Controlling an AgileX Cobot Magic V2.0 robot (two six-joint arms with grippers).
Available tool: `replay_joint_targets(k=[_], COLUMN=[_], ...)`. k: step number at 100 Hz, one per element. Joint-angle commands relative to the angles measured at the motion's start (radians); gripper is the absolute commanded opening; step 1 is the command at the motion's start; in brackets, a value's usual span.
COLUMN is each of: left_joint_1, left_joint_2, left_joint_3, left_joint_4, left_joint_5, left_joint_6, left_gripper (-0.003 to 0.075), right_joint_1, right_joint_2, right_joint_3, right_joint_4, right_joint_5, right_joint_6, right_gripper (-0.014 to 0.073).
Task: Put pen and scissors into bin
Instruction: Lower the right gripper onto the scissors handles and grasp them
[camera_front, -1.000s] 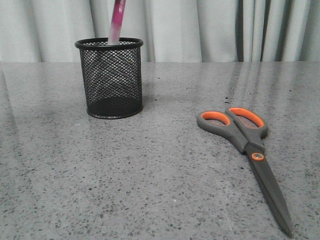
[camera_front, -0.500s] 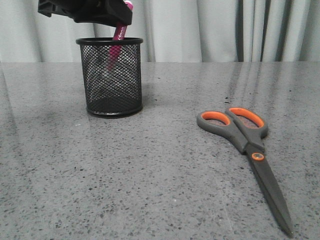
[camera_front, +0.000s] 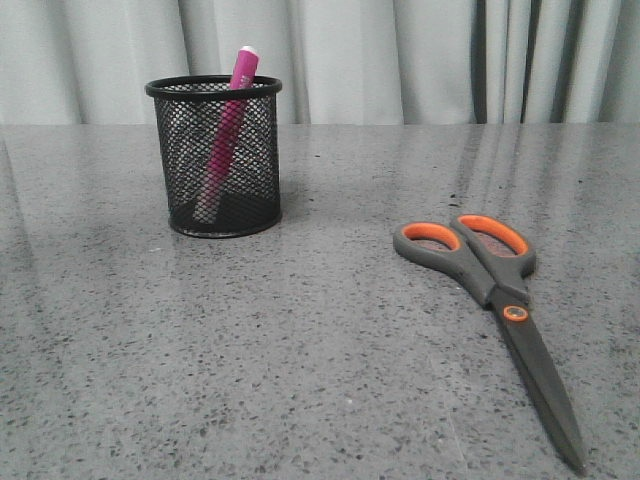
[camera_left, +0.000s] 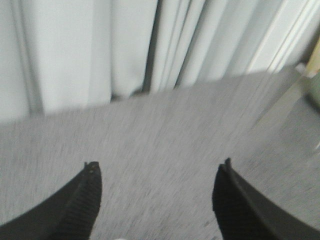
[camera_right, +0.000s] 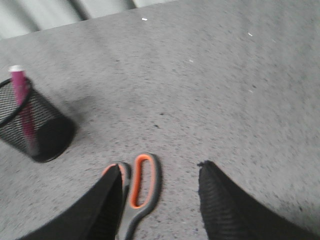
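- While the pen (camera_front: 228, 122) already leans inside the bin (camera_front: 213, 157), its capped tip poking above the rim, the scissors (camera_front: 489, 306) lie flat on the counter (camera_front: 300, 340), well apart from the bin on the side of the right arm, blades closed and pointing away from the bin toward the robot.
- Judged by their build, the scissors are stiff and probably heavier than the pen, with the handle loops at one end; a grasp far out on the smooth blades may slip or let them swing.
- A likely hold is across the shank near the orange pivot, or on a handle loop, so the blades can go down into the bin first.
- Since the pen crosses the bin's mouth on a slant, the free gap beside it is narrow; the blades could knock it, and the light mesh cup may tip or slide.
- Right gripper (camera_right: 160, 200) hangs over the handle end of the scissors, jaws spread wide and holding nothing; one loop lies between them, the other is partly hidden under one jaw.
- Left gripper (camera_left: 157, 195) also has its jaws spread and empty, facing bare counter and the curtain (camera_front: 400, 60).
- Nothing else stands on the counter between scissors and bin, so the path looks clear.
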Motion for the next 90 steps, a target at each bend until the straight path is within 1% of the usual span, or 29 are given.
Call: replay_joint_targets(k=[1, 12, 22, 25, 29, 30, 31, 32, 33, 38, 44, 52, 59, 73, 90], left_joint_1=[-0.008, -0.008, -0.008, -0.008, -0.008, -0.008, -0.008, -0.008, -0.008, -0.008, -0.008, -0.008, -0.008, -0.008, -0.008], left_joint_2=[-0.145, -0.282, -0.387, -0.413, -0.449, -0.455, -0.466, -0.472, -0.481, -0.512, -0.544, -0.578, -0.592, -0.606, -0.607], left_joint_3=[-0.030, -0.030, -0.030, -0.030, -0.030, -0.030, -0.030, -0.030, -0.030, -0.027, -0.027, -0.027, -0.027, -0.027, -0.027], left_joint_4=[-0.005, 0.007, 0.011, 0.020, 0.032, 0.036, 0.036, 0.041, 0.044, 0.052, 0.062, 0.068, 0.071, 0.096, 0.122], left_joint_5=[0.047, 0.058, 0.059, 0.059, 0.059, 0.059, 0.059, 0.059, 0.059, 0.056, 0.056, 0.058, 0.058, 0.067, 0.110], left_joint_6=[0.005, 0.003, 0.003, 0.001, 0.001, 0.001, 0.001, 0.001, 0.001, -0.001, -0.006, -0.006, -0.009, -0.051, -0.110], left_gripper=[0.0379, 0.0347, 0.0345, 0.0345, 0.0345, 0.0345, 0.0345, 0.0345, 0.0345, 0.0345, 0.0345, 0.0345, 0.0345, 0.0345, 0.0345], right_joint_1=[0.033, 0.123, 0.234, 0.268, 0.319, 0.327, 0.343, 0.343, 0.365, 0.403, 0.441, 0.462, 0.468, 0.466, 0.462], right_joint_2=[0.049, 0.170, 0.291, 0.324, 0.374, 0.381, 0.397, 0.405, 0.420, 0.467, 0.529, 0.591, 0.637, 0.711, 0.781], right_joint_3=[-0.134, -0.243, -0.314, -0.326, -0.350, -0.350, -0.361, -0.361, -0.368, -0.393, -0.416, -0.439, -0.455, -0.462, -0.463], right_joint_4=[0.011, -0.007, -0.080, -0.107, -0.205, -0.205, -0.256, -0.256, -0.290, -0.388, -0.440, -0.433, -0.431, -0.433, -0.431], right_joint_5=[0.062, 0.181, 0.218, 0.223, 0.238, 0.242, 0.250, 0.250, 0.268, 0.313, 0.370, 0.409, 0.441, 0.488, 0.477], right_joint_6=[-0.064, -0.073, -0.055, -0.022, 0.058, 0.073, 0.105, 0.120, 0.151, 0.225, 0.290, 0.317, 0.337, 0.405, 0.505], right_gripper=[0.0318, 0.0316, 0.0316, 0.0316, 0.0316, 0.0316, 0.0316, 0.0316, 0.0317, 0.0326, 0.0363, 0.0437, 0.0470, 0.0470, 0.0465])
